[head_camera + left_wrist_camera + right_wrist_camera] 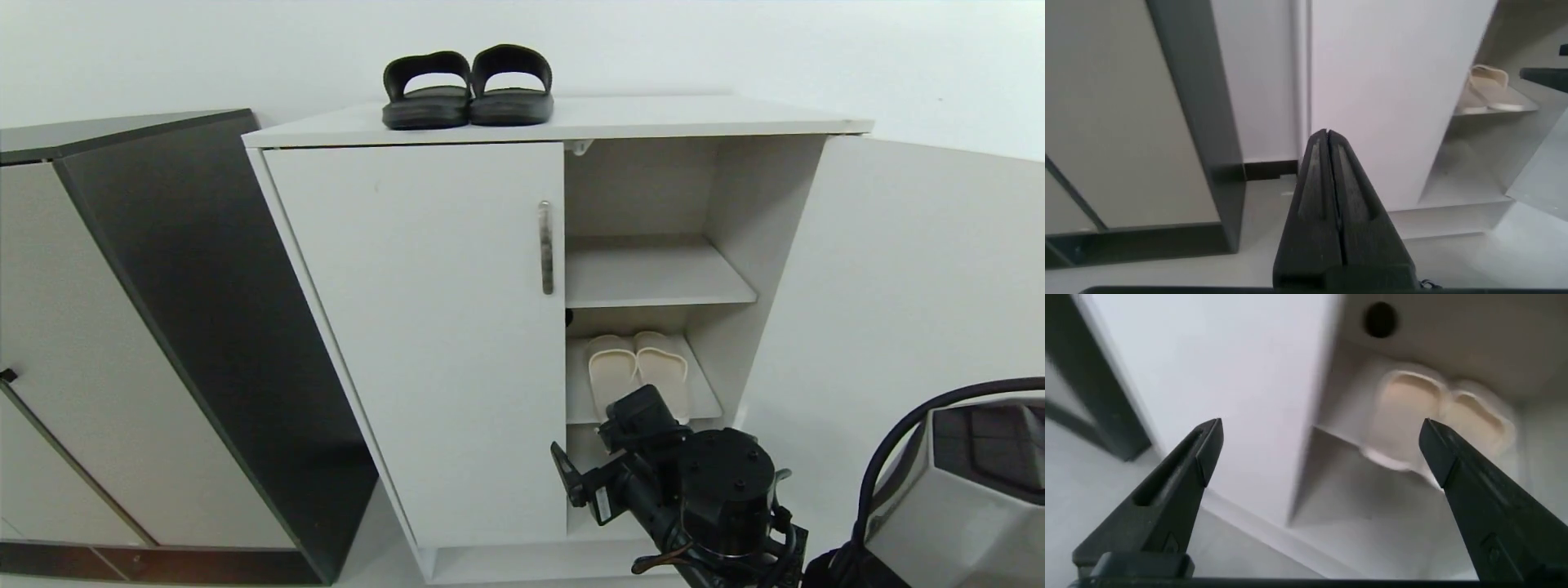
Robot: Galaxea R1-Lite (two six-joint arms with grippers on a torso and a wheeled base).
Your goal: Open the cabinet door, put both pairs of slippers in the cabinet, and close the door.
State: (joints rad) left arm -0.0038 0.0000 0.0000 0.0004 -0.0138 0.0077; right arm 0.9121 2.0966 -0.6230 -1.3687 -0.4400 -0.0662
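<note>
On top of the white cabinet (653, 114) I count one pair of black slippers (468, 86), two side by side. One cream pair (638, 371) lies on the lower of two shelves in the open right half, below the upper shelf (653, 273). One door (424, 327) with one handle (545, 247) covers the left half. My right gripper (1319, 441) is spread wide just before the cream pair, holding nothing. My left gripper (1327, 139) has its fingers pressed together, low before the door.

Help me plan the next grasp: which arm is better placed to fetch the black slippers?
Probably right: the right gripper is open, before the beige slippers in the cabinet. The left gripper is shut, low, facing the closed door. The black slippers sit on top.
</note>
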